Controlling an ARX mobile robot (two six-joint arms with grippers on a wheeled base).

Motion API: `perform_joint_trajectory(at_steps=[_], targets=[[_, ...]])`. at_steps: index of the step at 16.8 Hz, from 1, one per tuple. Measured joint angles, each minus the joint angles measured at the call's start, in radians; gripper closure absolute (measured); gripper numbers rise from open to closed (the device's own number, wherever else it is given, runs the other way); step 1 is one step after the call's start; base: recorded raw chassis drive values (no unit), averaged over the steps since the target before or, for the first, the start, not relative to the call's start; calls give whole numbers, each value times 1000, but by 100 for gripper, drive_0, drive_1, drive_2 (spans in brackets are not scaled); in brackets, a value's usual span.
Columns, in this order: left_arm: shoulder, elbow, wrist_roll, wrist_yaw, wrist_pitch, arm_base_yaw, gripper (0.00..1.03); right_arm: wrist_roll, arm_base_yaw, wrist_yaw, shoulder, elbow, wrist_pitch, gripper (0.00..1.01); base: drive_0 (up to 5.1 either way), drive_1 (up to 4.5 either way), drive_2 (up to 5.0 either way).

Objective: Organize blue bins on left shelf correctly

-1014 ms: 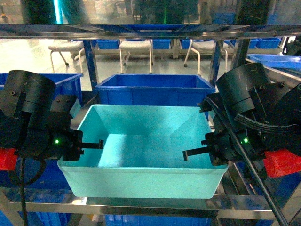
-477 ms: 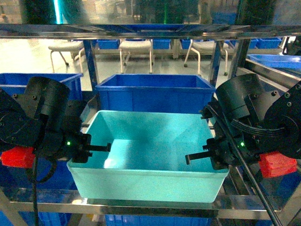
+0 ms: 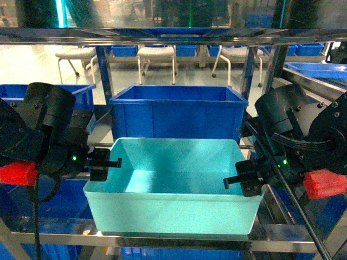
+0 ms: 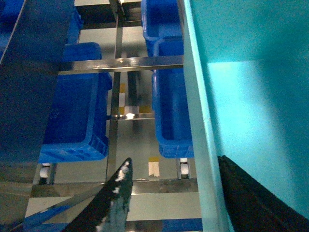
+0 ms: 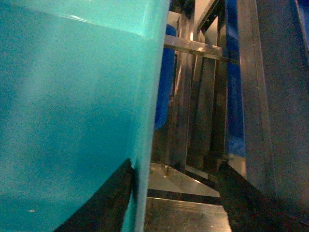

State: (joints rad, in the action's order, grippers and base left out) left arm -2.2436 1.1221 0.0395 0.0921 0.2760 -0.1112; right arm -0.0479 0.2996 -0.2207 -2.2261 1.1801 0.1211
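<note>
The blue bin (image 3: 173, 208), light turquoise and empty, rests on the shelf (image 3: 173, 242) just behind its front beam. My left gripper (image 3: 111, 162) is open astride the bin's left wall (image 4: 200, 140): one finger (image 4: 116, 198) is outside and well clear, the other finger (image 4: 251, 198) is inside the bin. My right gripper (image 3: 234, 180) is open astride the right wall (image 5: 147, 121). Its inner finger (image 5: 108, 205) lies against the wall, and its outer finger (image 5: 246, 203) stands far off near a steel post.
A royal-blue bin (image 3: 179, 111) stands directly behind the turquoise one, with another (image 3: 76, 95) at the back left and one (image 3: 320, 70) on the right rack. More royal-blue bins (image 4: 77, 116) sit on lower tiers. An upper shelf beam (image 3: 162, 35) crosses overhead.
The turquoise bin has dropped slightly and its left side has shifted right. My left gripper moved right with that wall; my right gripper sank a little.
</note>
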Motion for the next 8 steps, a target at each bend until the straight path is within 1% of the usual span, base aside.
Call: perform_joint_trajectory(at_steps=[2,3,4,5,6,7,8], targets=[[0,0,-2,2,-1,0,28,0,0,-10,0,0,2,27,0,0,0],[0,0,-3,2,0,3,20,0,0,-10,0,0,2,19,0,0,0],[6,-17,-9,14,38,3,10,1,0,-10,0,0,11,10,0,0,0],[48,-77,-17,30,95,3,3,14,2,13,8,-17,60,1,0,0,0],[102,-141,-18,37,151,6,5,26,10,35,26,-45,95,4,0,0,0],[154,-194,-21,59,208,10,5,32,17,46,54,-71,109,3,0,0,0],[187,-220,-20,57,218,15,5,42,26,57,74,-88,127,3,0,0,0]])
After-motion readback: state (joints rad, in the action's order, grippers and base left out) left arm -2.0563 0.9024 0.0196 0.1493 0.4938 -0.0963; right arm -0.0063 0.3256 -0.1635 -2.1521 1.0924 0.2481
